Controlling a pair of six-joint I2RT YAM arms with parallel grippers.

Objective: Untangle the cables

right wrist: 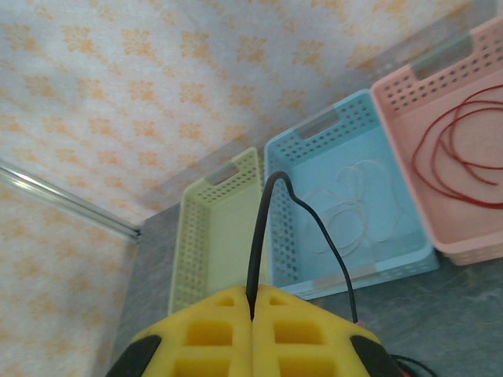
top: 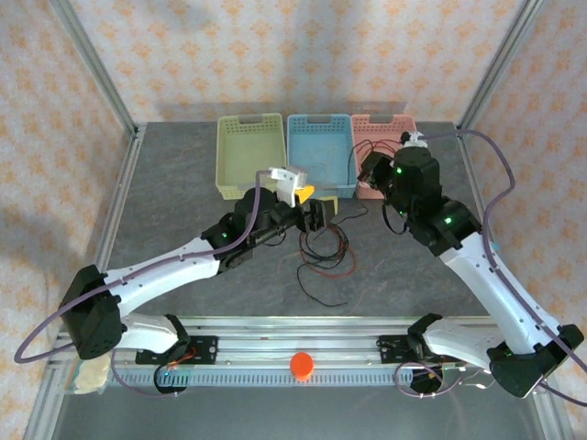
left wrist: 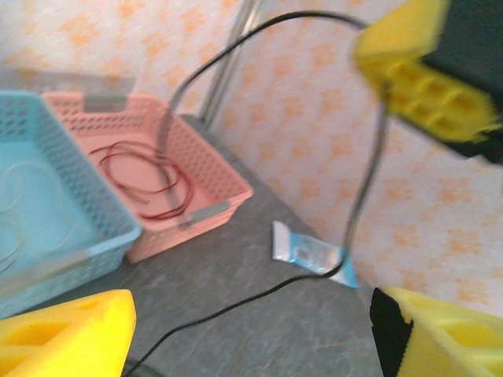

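Tangled cables (top: 326, 249), red and black: on the table (top: 183, 202), well in front of the blue basket (top: 320, 120).
Left gripper (left wrist: 251, 338): jaws wide, just in front of that basket, a black cable (right wrist: 257, 243) passing between the fingers.
Right gripper (right wrist: 253, 310): pinched on the black cable, by the basket's right front corner.
Whitish cable (right wrist: 346, 206): inside the blue basket.
Red cable (right wrist: 460, 149): coiled in the pink basket (right wrist: 416, 75), right of the blue one.
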